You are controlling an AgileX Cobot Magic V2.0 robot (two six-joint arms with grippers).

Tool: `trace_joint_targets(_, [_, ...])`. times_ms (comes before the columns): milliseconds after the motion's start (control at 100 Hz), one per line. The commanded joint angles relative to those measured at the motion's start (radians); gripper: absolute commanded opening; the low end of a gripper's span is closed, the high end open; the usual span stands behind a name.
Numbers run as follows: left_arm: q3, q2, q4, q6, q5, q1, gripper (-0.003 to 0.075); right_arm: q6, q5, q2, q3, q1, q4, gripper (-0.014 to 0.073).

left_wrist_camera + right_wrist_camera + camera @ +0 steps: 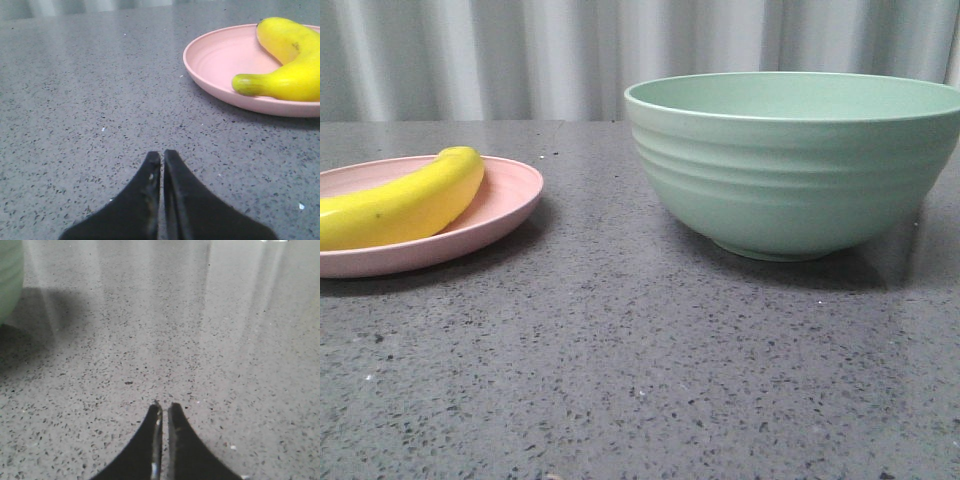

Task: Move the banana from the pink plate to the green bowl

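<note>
A glossy yellow banana (405,203) lies across the pale pink plate (510,205) at the left of the front view. The ridged mint-green bowl (795,165) stands to the right, empty as far as its inside shows. Neither arm appears in the front view. In the left wrist view the banana (292,75) rests in the pink plate (220,57), well ahead of my left gripper (162,154), which is shut on nothing just over the table. My right gripper (164,405) is also shut and empty above bare table, with an edge of the green bowl (10,280) off to one side.
The speckled grey tabletop (640,360) stretches between plate and bowl and toward the front. A pale corrugated wall (520,50) closes the back.
</note>
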Motion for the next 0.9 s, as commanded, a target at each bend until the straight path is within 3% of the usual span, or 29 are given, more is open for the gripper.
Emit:
trace_joint_targets(0, [0.009, -0.029, -0.007, -0.006, -0.07, 0.002, -0.002, -0.005, -0.02, -0.024, 0.02, -0.004, -0.011, -0.0064])
trace_joint_targets(890, [0.009, -0.029, 0.018, -0.004, -0.098, 0.002, -0.002, -0.005, -0.02, -0.024, 0.02, -0.004, -0.011, -0.0064])
